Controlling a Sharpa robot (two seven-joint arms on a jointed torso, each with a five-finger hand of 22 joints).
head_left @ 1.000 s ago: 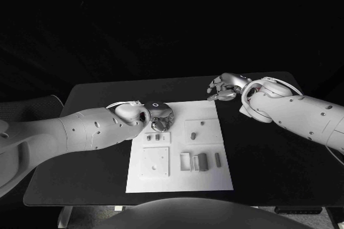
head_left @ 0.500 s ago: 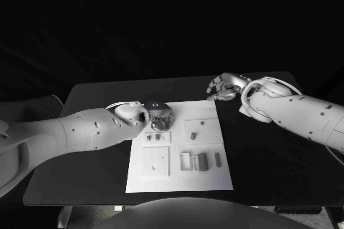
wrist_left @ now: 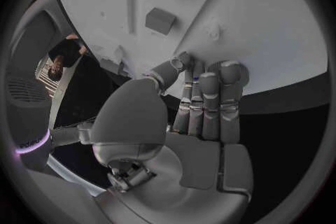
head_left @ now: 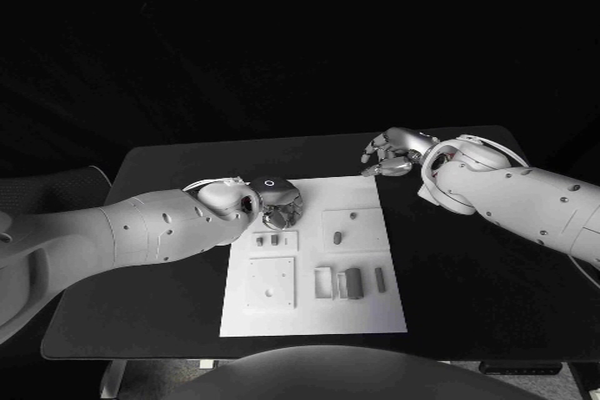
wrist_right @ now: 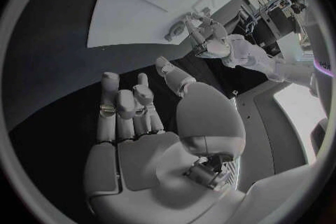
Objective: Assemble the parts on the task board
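- L hand [head_left: 283, 207] hovering over task board [head_left: 313, 313] far-left corner, fingers together, holding nothing.
- R hand [head_left: 391, 153] hanging off board's far-right corner, fingers loosely apart, empty.
- Parts [head_left: 354, 282] lying on board, nr middle.

The left robot hand [head_left: 280, 207] hides part of the task board's [head_left: 313, 322] far-left corner

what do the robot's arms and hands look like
Both arms, left arm and right arm, are smooth white shells dotted with small dark holes. The left hand and right hand are silver metal with segmented fingers; the left carries a dark cap with a ring mark.
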